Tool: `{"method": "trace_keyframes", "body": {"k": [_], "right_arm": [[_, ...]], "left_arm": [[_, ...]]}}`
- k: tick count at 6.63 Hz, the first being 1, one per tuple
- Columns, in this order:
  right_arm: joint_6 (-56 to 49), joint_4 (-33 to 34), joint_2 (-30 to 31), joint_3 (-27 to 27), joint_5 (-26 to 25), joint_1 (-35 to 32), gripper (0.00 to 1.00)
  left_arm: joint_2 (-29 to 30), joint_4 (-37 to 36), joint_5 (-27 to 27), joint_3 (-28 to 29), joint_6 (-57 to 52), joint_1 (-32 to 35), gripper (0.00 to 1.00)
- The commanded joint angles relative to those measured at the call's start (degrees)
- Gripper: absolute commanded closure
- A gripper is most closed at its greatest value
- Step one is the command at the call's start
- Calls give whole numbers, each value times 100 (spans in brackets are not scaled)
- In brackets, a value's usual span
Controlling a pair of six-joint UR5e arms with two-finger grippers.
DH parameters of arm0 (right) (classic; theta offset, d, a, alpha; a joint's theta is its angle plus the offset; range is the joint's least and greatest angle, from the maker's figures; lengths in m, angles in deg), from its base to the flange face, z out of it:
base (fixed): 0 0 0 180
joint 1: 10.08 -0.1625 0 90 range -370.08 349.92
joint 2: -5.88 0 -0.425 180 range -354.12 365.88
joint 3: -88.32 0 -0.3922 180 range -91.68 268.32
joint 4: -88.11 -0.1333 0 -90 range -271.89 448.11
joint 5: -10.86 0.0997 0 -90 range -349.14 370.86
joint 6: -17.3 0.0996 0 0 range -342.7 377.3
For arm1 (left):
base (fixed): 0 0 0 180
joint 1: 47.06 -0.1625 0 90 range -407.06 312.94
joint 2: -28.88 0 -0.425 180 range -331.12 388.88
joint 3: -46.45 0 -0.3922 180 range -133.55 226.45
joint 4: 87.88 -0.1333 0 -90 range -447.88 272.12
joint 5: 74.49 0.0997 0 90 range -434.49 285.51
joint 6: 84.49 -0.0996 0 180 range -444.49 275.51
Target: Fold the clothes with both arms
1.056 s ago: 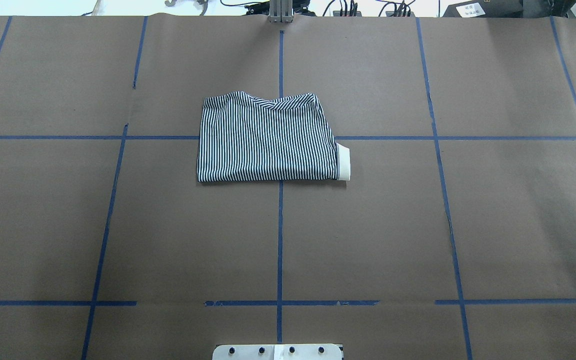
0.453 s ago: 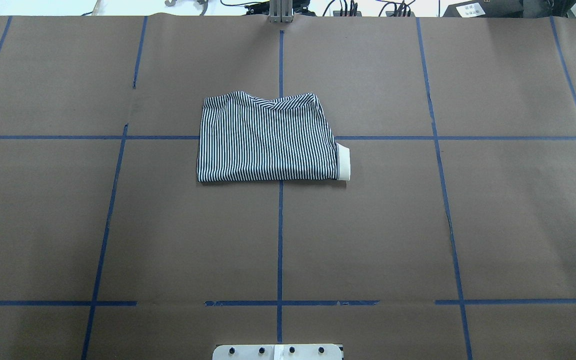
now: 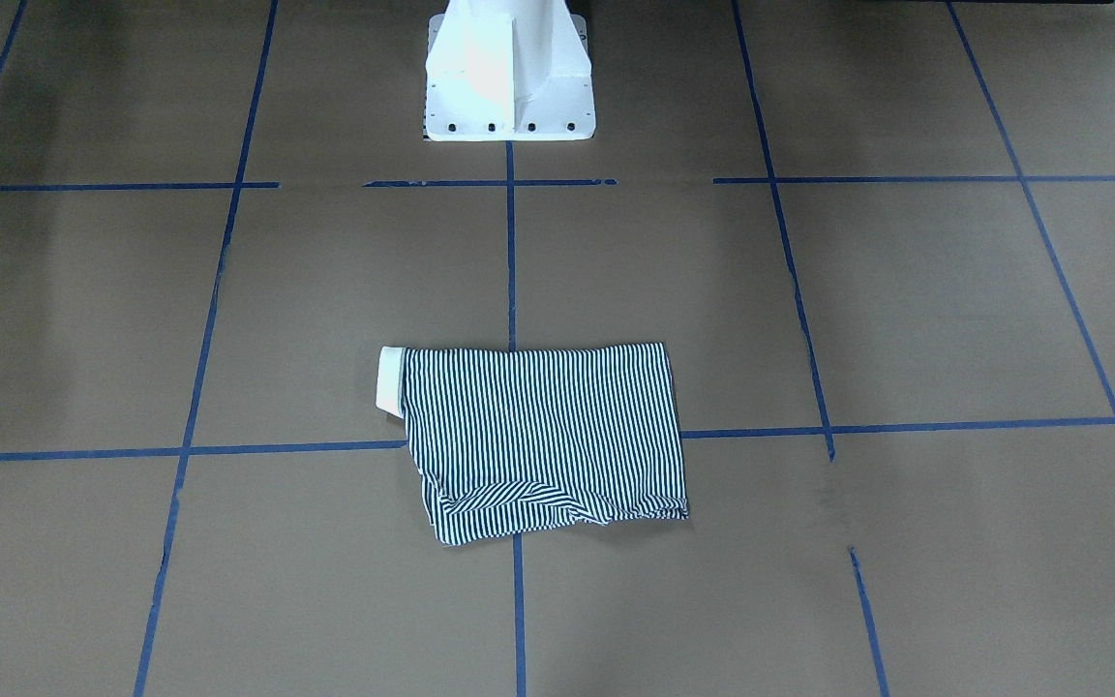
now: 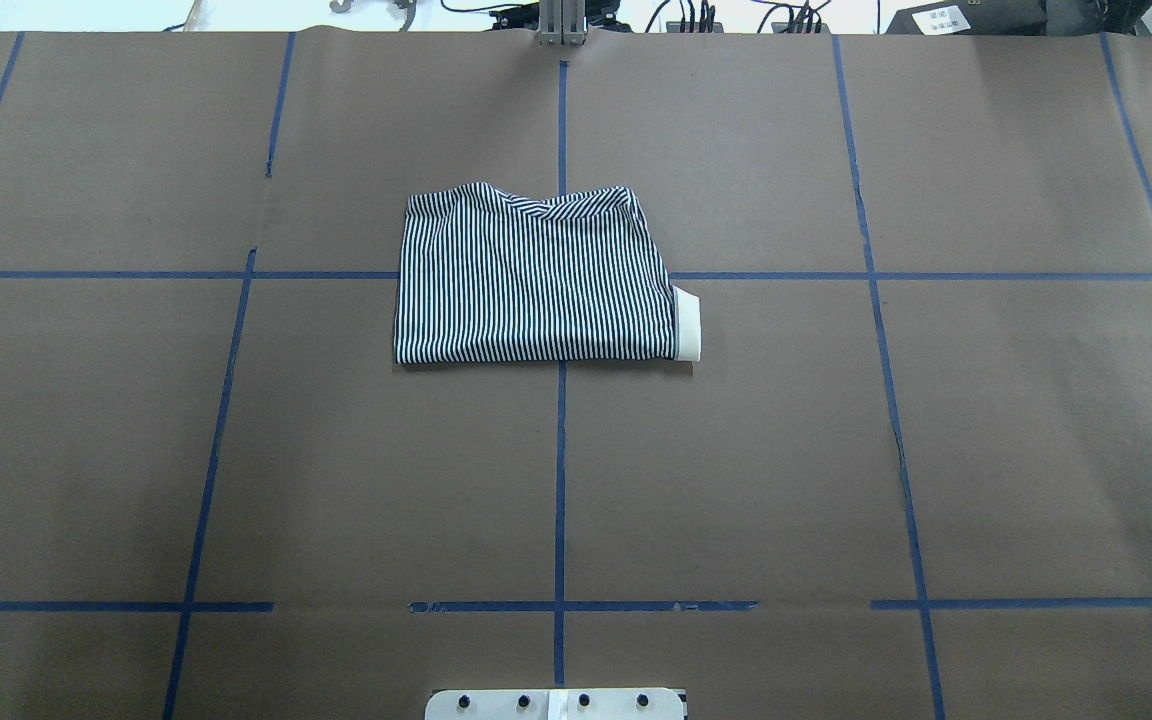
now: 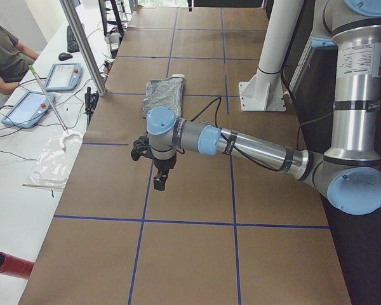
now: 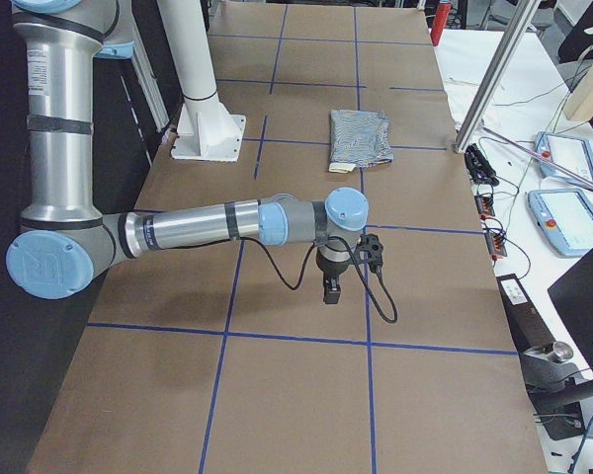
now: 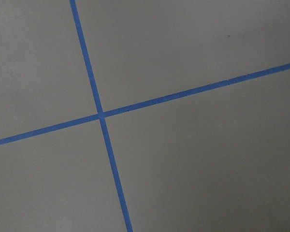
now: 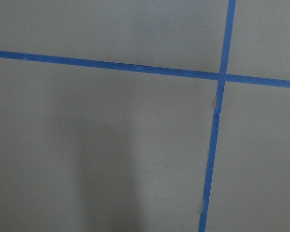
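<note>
Brown bench [image 4: 236, 450], polo shirt [image 4: 536, 280] folded compact; looks basically done. Left arm [image 5: 254, 145] and right arm [image 6: 188, 229] hang clear; can't tell jaws' state.

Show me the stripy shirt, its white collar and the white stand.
stripy shirt [image 4: 531, 285], overhead view, middle of stripes
white collar [image 4: 688, 325], overhead view, its middle
white stand [image 3: 507, 73], front-facing view, sloped front

The left gripper [image 5: 159, 180] and the right gripper [image 6: 332, 290], each hanging well apart from the polo shirt [image 4: 536, 275], are showing too small to tell how their jaws are standing. The pedestal [image 4: 556, 704], on the shirt's robot side, is being cut off by the overhead view's edge.
</note>
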Motion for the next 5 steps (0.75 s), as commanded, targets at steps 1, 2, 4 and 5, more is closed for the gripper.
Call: {"method": "trace_keyframes", "body": {"k": [1,2,4,5], "right_arm": [[-22,-17,-8,-44,3,0,0],[-5,-17,-16,-62,12,0,0],[4,-17,-43,-71,21,0,0],[4,-17,-34,-114,21,0,0]], "left_arm": [[-76,92,-54,282,-28,9,0],[-181,224,-54,388,-289,9,0],[-156,436,-185,591,-643,18,0],[-173,392,-586,600,-643,114,0]]}}
